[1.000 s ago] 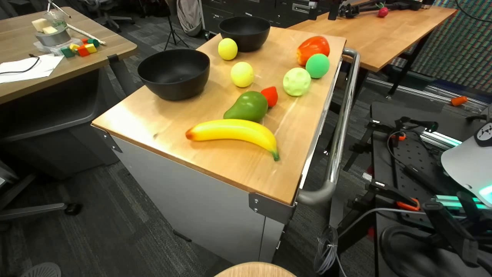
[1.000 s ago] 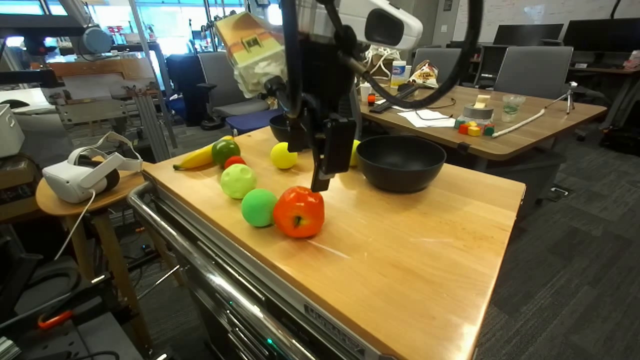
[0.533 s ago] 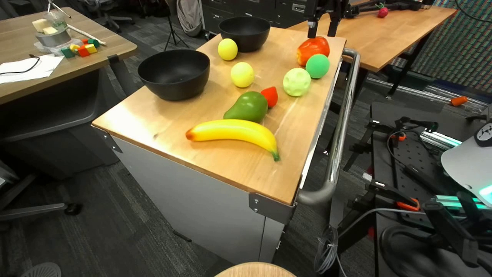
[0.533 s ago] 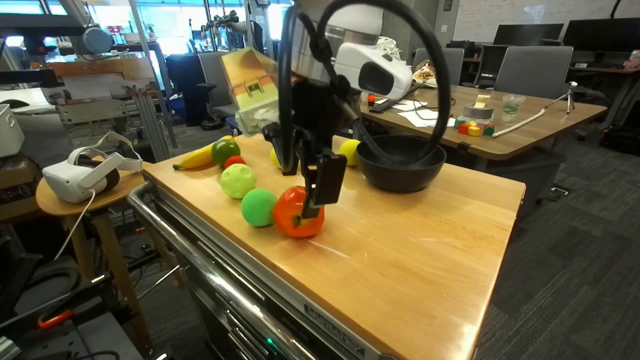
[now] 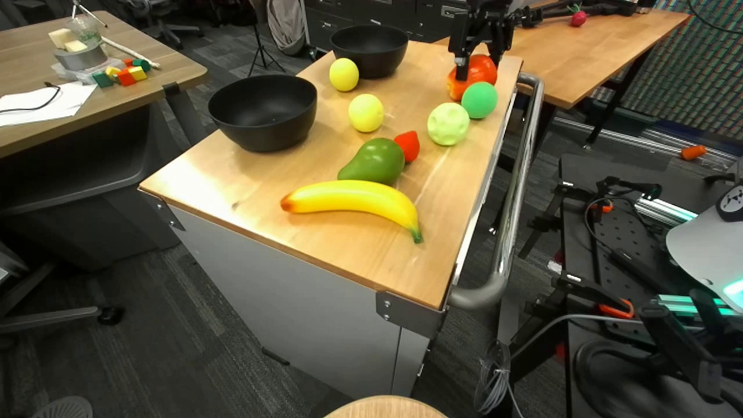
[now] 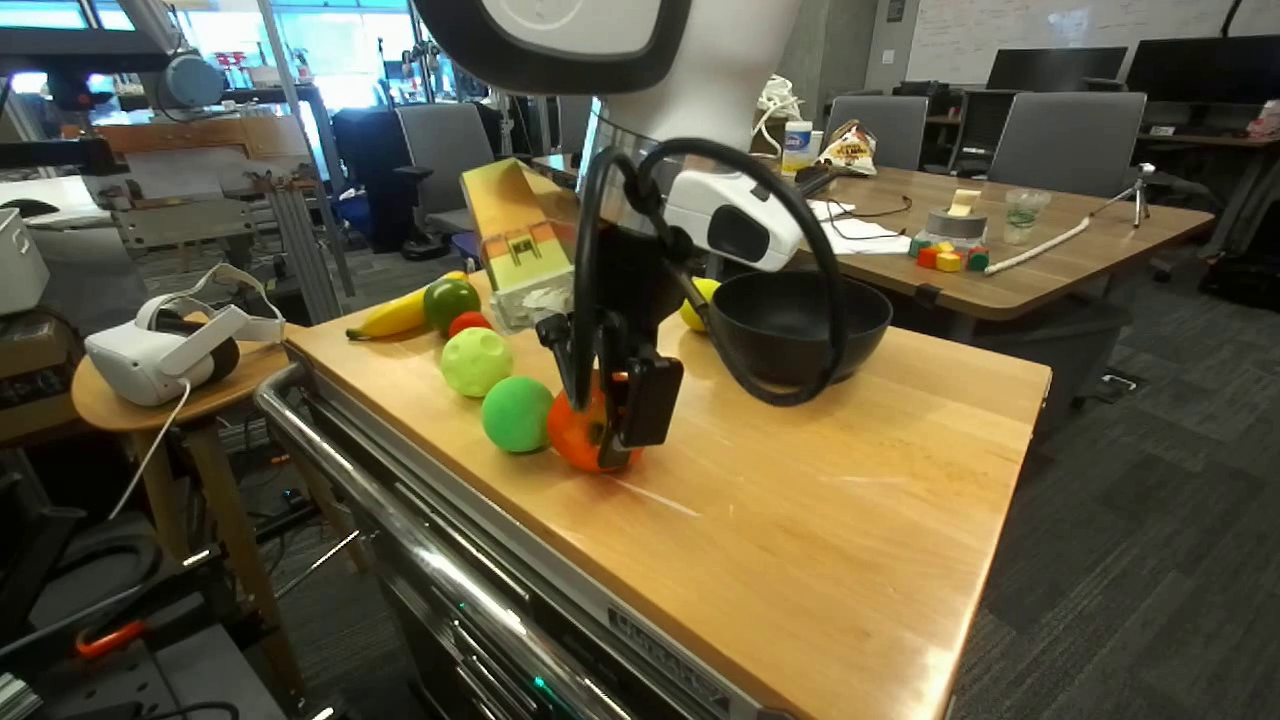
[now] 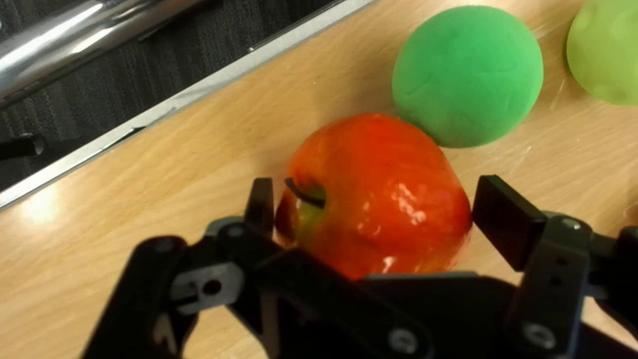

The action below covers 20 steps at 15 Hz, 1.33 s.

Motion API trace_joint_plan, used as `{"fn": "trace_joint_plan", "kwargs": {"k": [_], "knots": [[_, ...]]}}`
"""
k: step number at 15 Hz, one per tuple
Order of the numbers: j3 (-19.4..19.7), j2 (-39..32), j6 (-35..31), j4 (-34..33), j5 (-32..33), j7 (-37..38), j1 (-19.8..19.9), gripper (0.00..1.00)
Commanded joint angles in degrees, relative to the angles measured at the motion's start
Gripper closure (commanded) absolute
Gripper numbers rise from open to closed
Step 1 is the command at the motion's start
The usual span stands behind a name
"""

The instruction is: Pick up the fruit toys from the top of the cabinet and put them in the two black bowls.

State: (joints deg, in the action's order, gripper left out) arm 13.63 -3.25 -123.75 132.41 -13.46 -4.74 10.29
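My gripper is open and straddles a glossy red apple, one finger on each side. The apple rests on the cabinet near its rail edge. A green ball sits right beside it. Further along lie a pale green dimpled ball, a small red fruit, a green pear-shaped fruit and a banana. Two yellow balls, one nearer and one farther, lie near the two black bowls, one near and one far. Both bowls look empty.
A metal rail handle runs along the cabinet's side. The arm's hanging cable loop passes in front of a bowl. A stool with a white headset stands by one end. A desk with papers and blocks is beyond.
The gripper has come down from above the cabinet until its fingers stand on either side of the apple. The fruits and bowls have stayed in place.
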Motion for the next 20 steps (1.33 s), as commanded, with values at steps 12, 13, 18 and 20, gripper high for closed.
{"fn": "trace_joint_plan", "kwargs": {"k": [12, 13, 18, 20], "knots": [[-3.12, 10.48, -3.16, -5.79, 7.47, 1.07, -0.94, 0.36], [-3.62, 10.54, -4.79, -6.92, 7.3, 0.38, -1.31, 0.36], [-5.06, 2.09, -15.16, -13.23, 4.56, -1.65, -3.36, 0.36], [-5.33, -3.57, -17.27, -16.57, 5.36, -0.28, -3.16, 0.36]]}}
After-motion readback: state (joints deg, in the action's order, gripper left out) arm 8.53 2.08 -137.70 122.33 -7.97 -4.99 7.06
